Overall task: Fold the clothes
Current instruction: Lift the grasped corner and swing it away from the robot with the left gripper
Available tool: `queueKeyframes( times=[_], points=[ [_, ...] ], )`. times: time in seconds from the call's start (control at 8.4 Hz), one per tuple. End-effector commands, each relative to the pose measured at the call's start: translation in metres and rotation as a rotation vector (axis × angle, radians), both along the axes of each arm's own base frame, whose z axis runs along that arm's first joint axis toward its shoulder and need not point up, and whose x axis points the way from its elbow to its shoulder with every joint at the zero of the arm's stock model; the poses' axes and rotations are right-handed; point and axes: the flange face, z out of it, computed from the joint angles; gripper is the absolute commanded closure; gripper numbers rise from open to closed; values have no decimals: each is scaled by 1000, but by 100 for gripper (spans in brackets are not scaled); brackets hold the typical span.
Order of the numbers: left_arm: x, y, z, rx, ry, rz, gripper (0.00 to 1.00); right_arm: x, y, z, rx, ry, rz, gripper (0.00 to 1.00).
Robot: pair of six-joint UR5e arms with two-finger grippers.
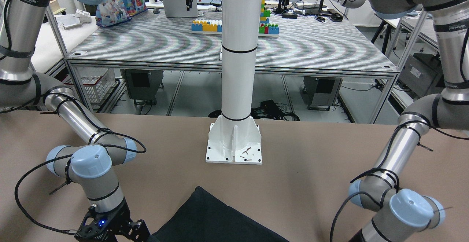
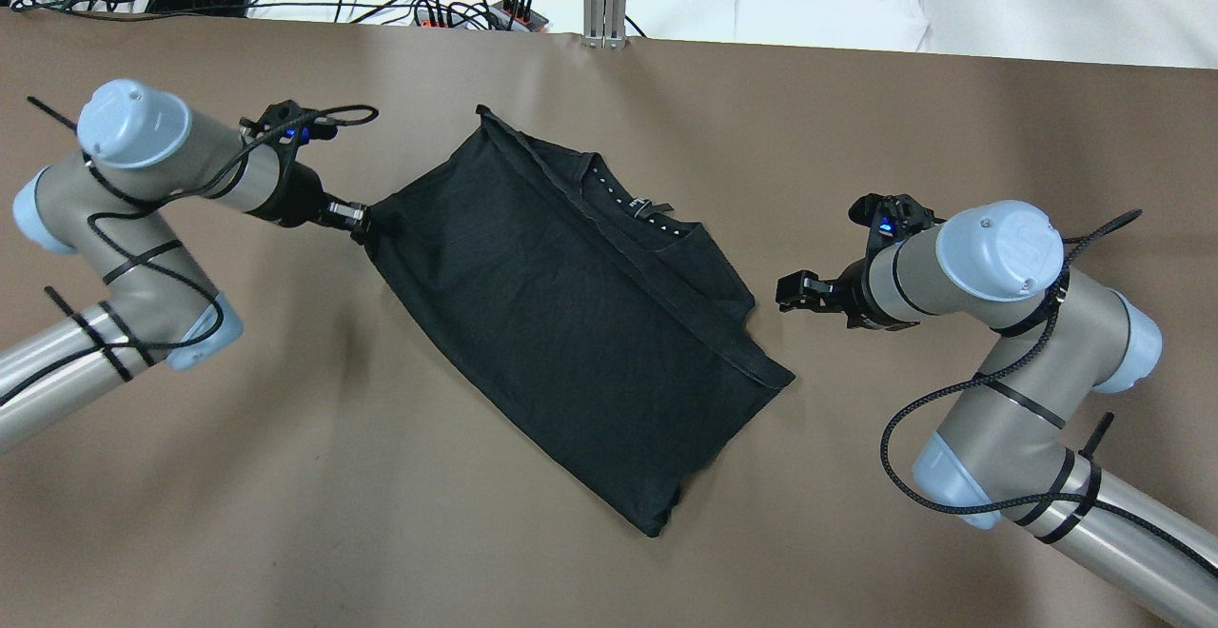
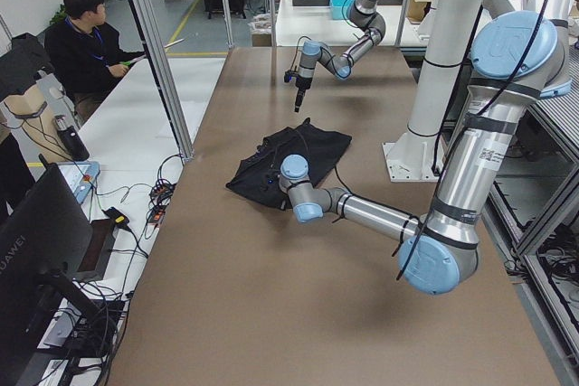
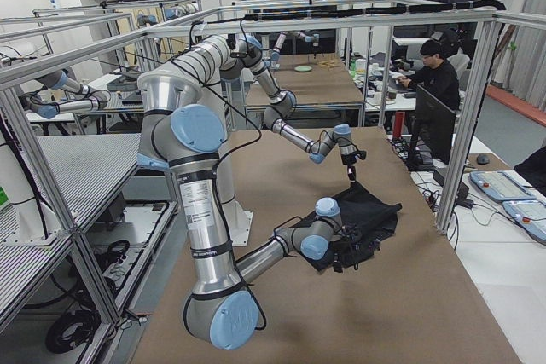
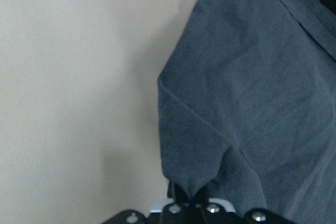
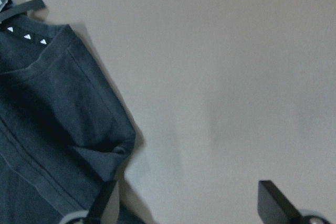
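The clothes are one black garment (image 2: 571, 323) lying slantwise on the brown table, folded into a rough rectangle. Small white print (image 2: 633, 205) runs along its collar. My left gripper (image 2: 360, 219) is shut on the garment's left corner, and the left wrist view shows the cloth (image 5: 241, 103) pinched between the fingertips. My right gripper (image 2: 795, 290) is open just off the garment's right edge, touching nothing. In the right wrist view its two fingers (image 6: 273, 198) stand wide apart, with the garment's corner (image 6: 63, 129) to their left.
The white pillar base (image 1: 234, 145) is bolted to the table (image 2: 285, 476) on the robot's side of the garment. Cables and a power strip (image 2: 457, 14) lie beyond the far edge. A person (image 3: 86, 42) sits at a side desk.
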Motion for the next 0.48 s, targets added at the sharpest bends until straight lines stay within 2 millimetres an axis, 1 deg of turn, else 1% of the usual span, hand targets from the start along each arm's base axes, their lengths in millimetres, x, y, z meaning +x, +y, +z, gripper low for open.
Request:
queueKeyframes(
  times=[0.0,0.12,0.24,0.36],
  points=[
    [46,-105,-79,46,-142,-116,100,-3,2,0,-1,0,-5,7],
    [69,-130,-110,44,-190,-151,100,-3,2,0,-1,0,-5,7],
    [87,-138,-128,47,-215,-162,100,-4,3,0,1,1,-5,7],
    [90,-137,-125,51,-229,-169,100,-9,6,-1,3,2,-12,7]
  ],
)
